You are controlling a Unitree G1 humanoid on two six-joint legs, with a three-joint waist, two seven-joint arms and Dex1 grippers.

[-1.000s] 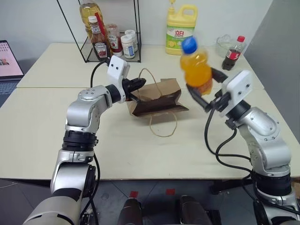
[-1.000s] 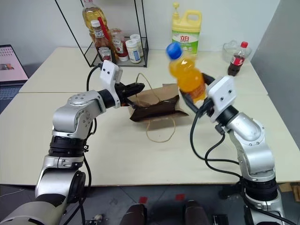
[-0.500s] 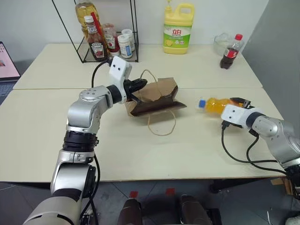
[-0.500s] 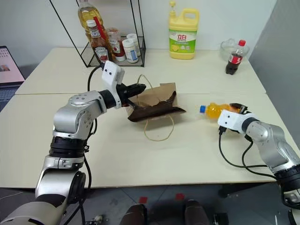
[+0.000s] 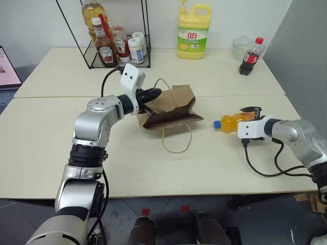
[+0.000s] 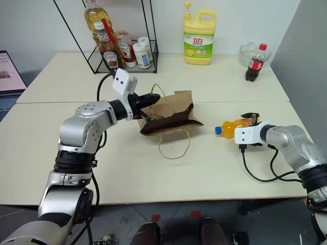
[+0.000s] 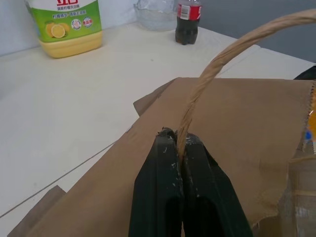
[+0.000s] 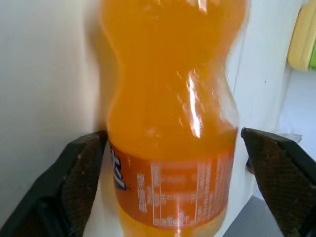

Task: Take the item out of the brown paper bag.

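The brown paper bag (image 5: 171,104) lies on its side in the middle of the table, one cord handle looped toward the front. My left gripper (image 5: 155,94) is shut on its other cord handle (image 7: 217,61) at the bag's edge. The item, a small bottle of orange liquid (image 5: 232,121) with a blue cap (image 5: 216,124), lies on its side on the table to the right of the bag, cap toward the bag. My right gripper (image 8: 173,136) is open around the bottle's base, with a gap between one pad (image 8: 276,173) and the bottle.
At the back stand a wire rack (image 5: 145,30) with sauce bottles (image 5: 104,51), a yellow detergent jug (image 5: 193,30), a cola bottle (image 5: 249,57) and a glass bowl (image 5: 238,47). A laptop (image 5: 7,66) sits at the far left. The table's right edge is near the right arm.
The right gripper brought the orange bottle down from mid-air and to the right, laid it on its side on the table, and its jaws have opened. The left gripper has kept still.
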